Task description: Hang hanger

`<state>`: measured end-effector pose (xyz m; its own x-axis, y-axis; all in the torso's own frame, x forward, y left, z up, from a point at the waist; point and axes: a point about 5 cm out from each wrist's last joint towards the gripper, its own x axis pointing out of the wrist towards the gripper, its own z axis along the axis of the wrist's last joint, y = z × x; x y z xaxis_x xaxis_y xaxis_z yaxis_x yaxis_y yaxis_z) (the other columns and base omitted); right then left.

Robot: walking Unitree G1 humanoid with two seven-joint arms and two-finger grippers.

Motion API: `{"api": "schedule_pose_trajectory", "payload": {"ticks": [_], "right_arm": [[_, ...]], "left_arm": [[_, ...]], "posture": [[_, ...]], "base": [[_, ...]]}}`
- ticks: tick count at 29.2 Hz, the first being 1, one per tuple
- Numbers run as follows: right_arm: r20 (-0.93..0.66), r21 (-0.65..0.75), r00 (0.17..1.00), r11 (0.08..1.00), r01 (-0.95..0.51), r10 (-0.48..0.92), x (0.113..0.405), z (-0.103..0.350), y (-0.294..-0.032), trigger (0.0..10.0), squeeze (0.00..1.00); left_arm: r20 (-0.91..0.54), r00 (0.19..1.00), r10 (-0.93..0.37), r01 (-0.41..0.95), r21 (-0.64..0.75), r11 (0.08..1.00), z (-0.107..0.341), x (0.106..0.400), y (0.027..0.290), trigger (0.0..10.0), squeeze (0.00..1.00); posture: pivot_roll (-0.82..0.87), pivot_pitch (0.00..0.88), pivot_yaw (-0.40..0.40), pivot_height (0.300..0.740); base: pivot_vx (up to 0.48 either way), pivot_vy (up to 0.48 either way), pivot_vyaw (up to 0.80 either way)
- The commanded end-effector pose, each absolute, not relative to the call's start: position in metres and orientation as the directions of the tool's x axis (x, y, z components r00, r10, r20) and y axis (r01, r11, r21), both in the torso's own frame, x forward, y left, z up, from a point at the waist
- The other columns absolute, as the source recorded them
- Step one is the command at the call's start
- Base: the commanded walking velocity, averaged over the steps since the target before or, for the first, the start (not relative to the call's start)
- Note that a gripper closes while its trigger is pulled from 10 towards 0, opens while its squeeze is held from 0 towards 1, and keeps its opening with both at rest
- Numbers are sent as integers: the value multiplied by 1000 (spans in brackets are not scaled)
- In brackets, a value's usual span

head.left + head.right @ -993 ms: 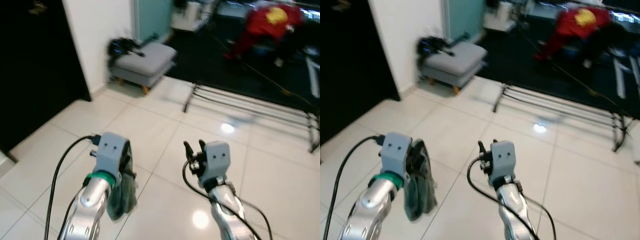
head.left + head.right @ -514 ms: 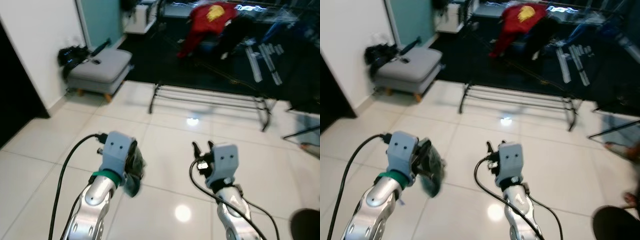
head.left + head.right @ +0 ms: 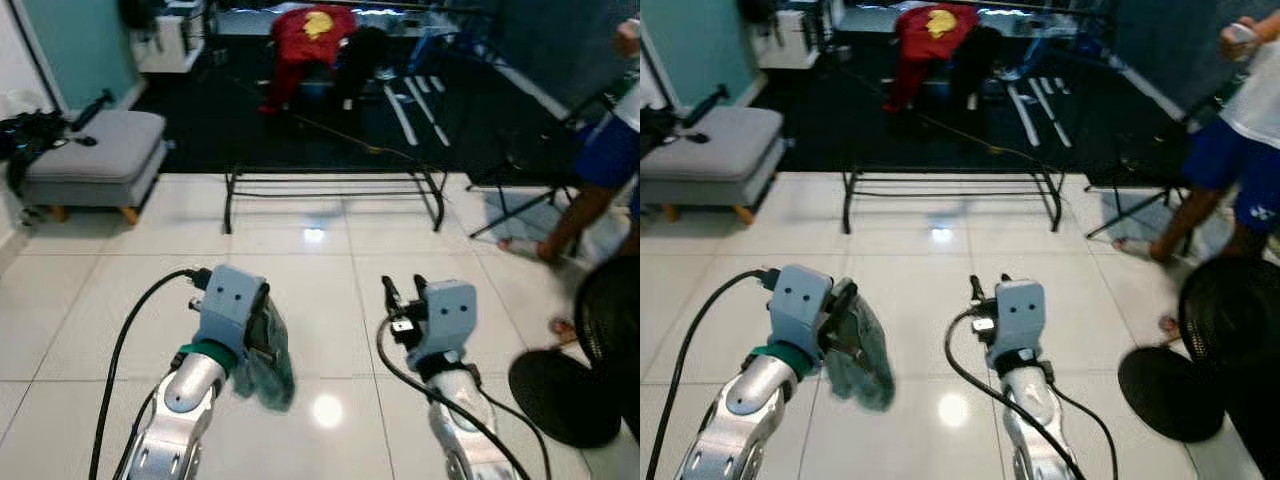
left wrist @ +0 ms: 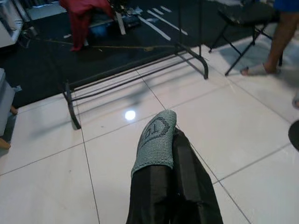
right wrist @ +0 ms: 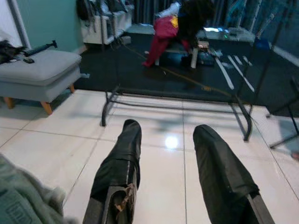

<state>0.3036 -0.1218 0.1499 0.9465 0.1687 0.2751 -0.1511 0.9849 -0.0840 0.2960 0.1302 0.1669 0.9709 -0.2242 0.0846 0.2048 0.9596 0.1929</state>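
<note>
The left gripper (image 3: 262,330) is raised over a white tiled floor (image 3: 330,270), its two black fingers (image 4: 187,186) pinched together on a grey-green knitted cloth (image 3: 268,352). The cloth hangs down below the fingers and, in the left wrist view, wraps over their tips, showing a dark woven emblem. No hanger can be made out in the cloth. The right gripper (image 3: 402,292) is held up beside the left one, apart from it, its fingers (image 5: 119,158) spread with nothing between them. Well ahead of both grippers stands a tall black metal rack (image 3: 330,185), at the edge of a dark carpeted area (image 3: 330,120). Beyond the rack a red garment (image 3: 305,30) with a yellow print is draped over something dark. Ahead and off to the left gripper's side sits a grey padded footstool (image 3: 95,160) on wooden legs. Off to the right gripper's side a person's bare legs (image 3: 570,215) in blue shorts stand near a black floor fan (image 3: 590,360).
</note>
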Motion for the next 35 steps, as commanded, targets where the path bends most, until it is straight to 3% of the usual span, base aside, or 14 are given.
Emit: {"api": "schedule_pose_trajectory", "payload": {"ticks": [1, 21, 27, 35], "right_arm": [[263, -83, 953, 988, -130, 148, 304, 147, -128, 10000, 0], [282, -88, 947, 987, -137, 157, 306, 153, -126, 10000, 0], [305, -110, 937, 983, -144, 171, 308, 157, -123, 10000, 0], [325, -93, 926, 981, -169, 191, 309, 163, -117, 10000, 0]], "left_arm": [[75, 970, -232, 215, 187, 959, 164, 296, 128, 10000, 0], [77, 972, -222, 203, 203, 958, 163, 297, 131, 10000, 0], [116, 979, -166, 133, 244, 961, 163, 301, 136, 10000, 0], [159, 981, -109, 63, 270, 961, 168, 308, 137, 10000, 0]], "posture": [[-160, 114, 78, 740], [-156, 96, 76, 740], [-151, 97, 70, 740], [-150, 101, 62, 740]], "base": [[0, 0, -800], [0, 0, -800], [0, 0, 0], [460, 0, 0]]}}
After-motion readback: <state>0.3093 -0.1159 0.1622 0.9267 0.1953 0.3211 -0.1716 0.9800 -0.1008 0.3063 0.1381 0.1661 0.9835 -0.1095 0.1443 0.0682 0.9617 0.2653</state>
